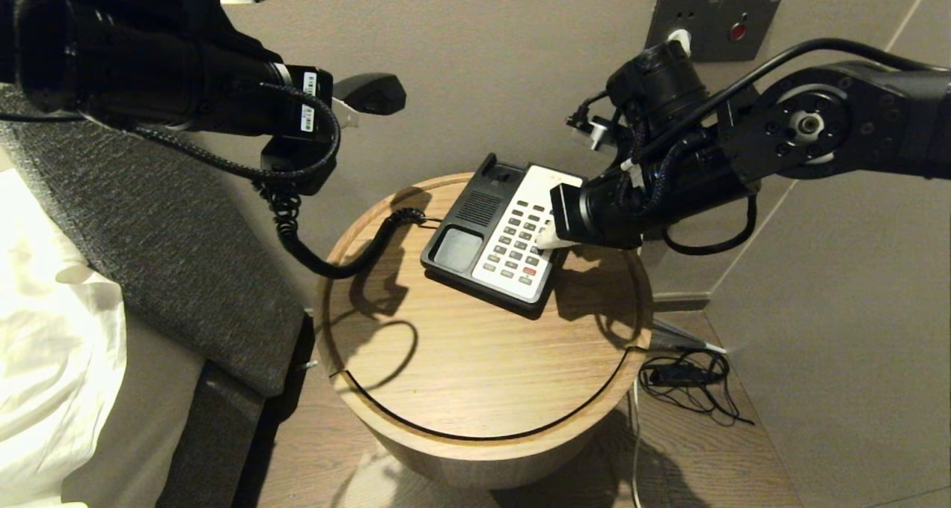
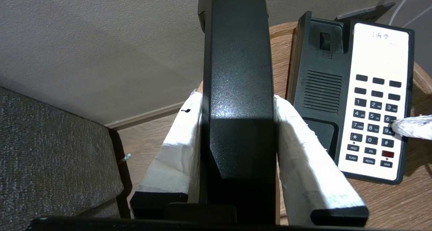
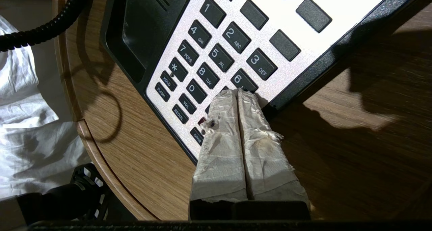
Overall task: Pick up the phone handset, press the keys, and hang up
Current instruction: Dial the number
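My left gripper [image 1: 338,112] is shut on the glossy black phone handset [image 1: 369,92] and holds it in the air, up and left of the phone. In the left wrist view the handset [image 2: 238,55] sits clamped between the white-wrapped fingers [image 2: 175,150] of that gripper [image 2: 238,96]. Its black coiled cord [image 1: 297,233] hangs down to the black phone base [image 1: 475,211] on the round wooden table [image 1: 475,374]. My right gripper [image 1: 546,239] is shut and empty. Its tips [image 3: 238,91] touch the keys [image 3: 216,58] just below key 6, covering key 9. The keys [image 2: 374,116] and the red button [image 2: 388,154] show in the left wrist view.
A grey socket plate [image 1: 713,25] is on the wall behind the right arm. A grey upholstered bed side [image 1: 171,248] with white linen [image 1: 52,344] stands to the left. A black cable [image 1: 691,378] lies on the floor to the right of the table.
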Controlling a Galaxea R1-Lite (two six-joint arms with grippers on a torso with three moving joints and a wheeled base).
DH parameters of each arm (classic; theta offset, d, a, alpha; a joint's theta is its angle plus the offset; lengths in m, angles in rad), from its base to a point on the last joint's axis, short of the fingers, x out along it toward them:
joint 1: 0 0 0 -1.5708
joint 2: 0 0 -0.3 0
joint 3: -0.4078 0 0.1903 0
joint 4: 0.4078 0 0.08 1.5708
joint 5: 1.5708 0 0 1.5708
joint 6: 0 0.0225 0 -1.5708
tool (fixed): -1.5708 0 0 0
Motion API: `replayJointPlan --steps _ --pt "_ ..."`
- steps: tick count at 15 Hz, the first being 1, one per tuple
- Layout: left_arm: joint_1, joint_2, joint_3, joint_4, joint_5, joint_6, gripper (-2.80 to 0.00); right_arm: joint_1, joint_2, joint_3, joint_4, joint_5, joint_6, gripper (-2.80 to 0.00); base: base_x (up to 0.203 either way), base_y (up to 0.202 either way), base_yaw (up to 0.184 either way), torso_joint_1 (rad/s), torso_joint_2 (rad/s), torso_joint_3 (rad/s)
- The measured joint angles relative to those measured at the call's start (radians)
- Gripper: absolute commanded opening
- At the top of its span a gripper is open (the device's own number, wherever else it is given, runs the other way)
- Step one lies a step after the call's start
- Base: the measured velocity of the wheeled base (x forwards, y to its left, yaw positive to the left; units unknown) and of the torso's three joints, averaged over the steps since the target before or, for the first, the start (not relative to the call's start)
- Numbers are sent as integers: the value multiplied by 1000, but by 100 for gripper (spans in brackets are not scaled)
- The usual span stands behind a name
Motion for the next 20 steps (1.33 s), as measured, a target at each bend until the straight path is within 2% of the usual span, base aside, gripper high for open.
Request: replayJointPlan --steps 13,20 --pt "1 -4 5 3 0 -8 -280 16 13 15 7 -1 -2 -280 0 0 0 0 0 0" --pt "2 -21 17 10 0 -16 -280 56 -44 -18 84 2 15 -280 0 0 0 0 0 0"
